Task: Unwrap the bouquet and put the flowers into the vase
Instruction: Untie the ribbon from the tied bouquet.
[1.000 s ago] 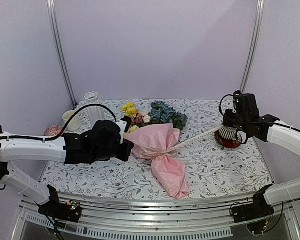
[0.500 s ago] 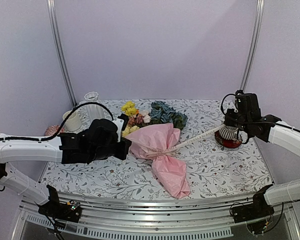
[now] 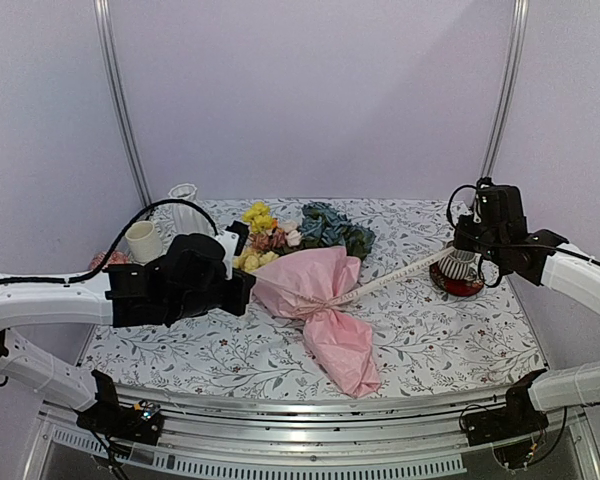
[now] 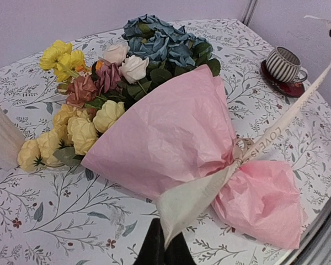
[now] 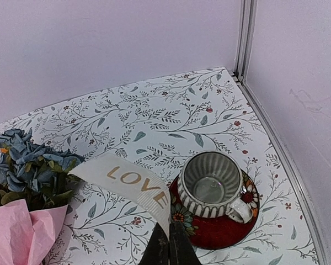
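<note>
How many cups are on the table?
2. A cream mug at the left near the vase; a striped cup on a red saucer at the right. Others may be hidden.

The left arm (image 3: 50, 298) is held low and stretched rightward; the right arm (image 3: 580, 272) is bent inward. The fingers of the left gripper (image 4: 164, 245) and right gripper (image 5: 168, 243) are pressed together, each clamped on a ribbon (image 4: 196, 190) end.

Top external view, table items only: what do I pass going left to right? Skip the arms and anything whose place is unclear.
cream mug → vase → yellow blooms → blue-teal clusters → ribbed cup on its red saucer. The pink wrapping and ribbon span the middle, so they are left out.
</note>
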